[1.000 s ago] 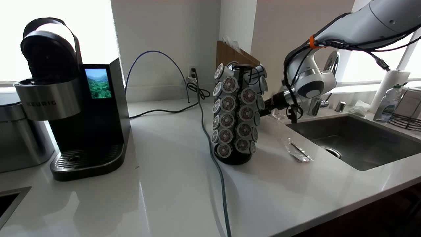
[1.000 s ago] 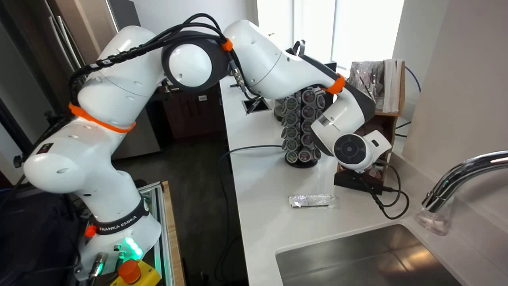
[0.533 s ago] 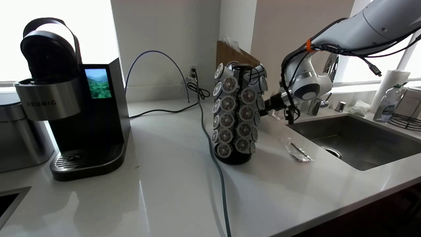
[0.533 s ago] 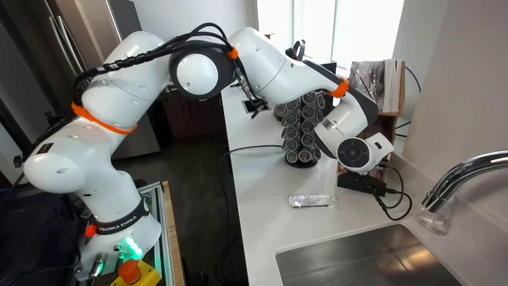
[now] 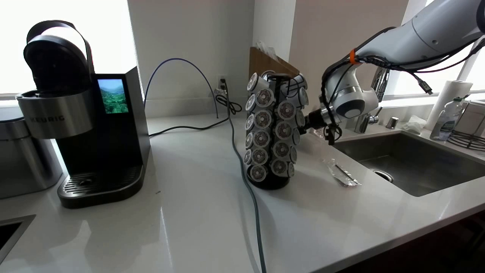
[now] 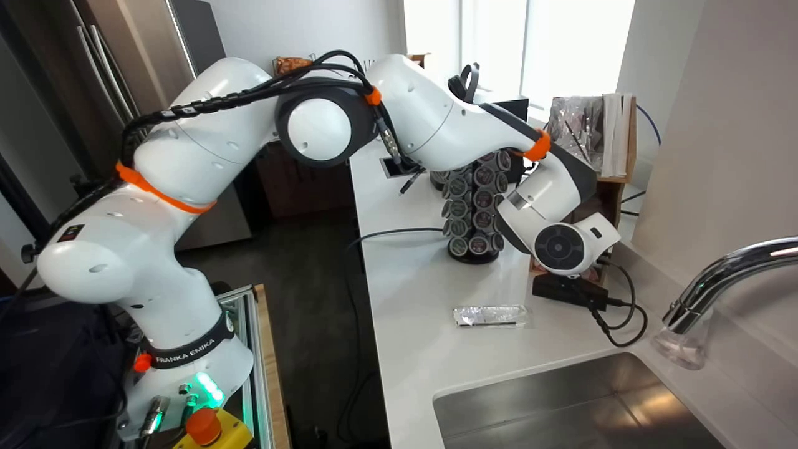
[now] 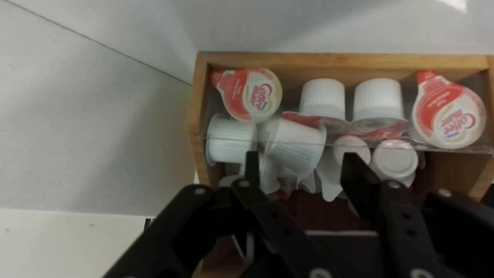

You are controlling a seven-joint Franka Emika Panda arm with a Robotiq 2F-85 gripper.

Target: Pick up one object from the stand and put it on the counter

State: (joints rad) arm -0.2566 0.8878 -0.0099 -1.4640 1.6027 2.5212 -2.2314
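The stand is a dark carousel tower (image 5: 269, 184) holding columns of round pale-lidded coffee pods (image 5: 283, 130). It also shows in an exterior view (image 6: 472, 257), partly behind the arm. No pod is apart from the rest. The white counter (image 5: 197, 212) lies under it. My gripper (image 7: 301, 160) is open, away from the carousel's pods, facing a wooden organizer (image 7: 328, 58) with white creamer cups (image 7: 295, 146). Its fingertips are in front of the cups; I cannot tell if they touch. In an exterior view the gripper (image 5: 304, 125) is partly hidden behind the carousel.
The wooden organizer (image 6: 631, 143) stands by the wall behind the carousel. A steel sink (image 6: 536, 405) with a faucet (image 6: 735, 268) is set in the counter. A clear packet (image 6: 489, 315) lies near the sink. A coffee machine (image 5: 113, 151) and a cable (image 5: 250, 185) are beside the carousel.
The elbow and forearm have come down and forward. The wrist has shifted slightly towards the organizer. The carousel, packet and machine have not moved.
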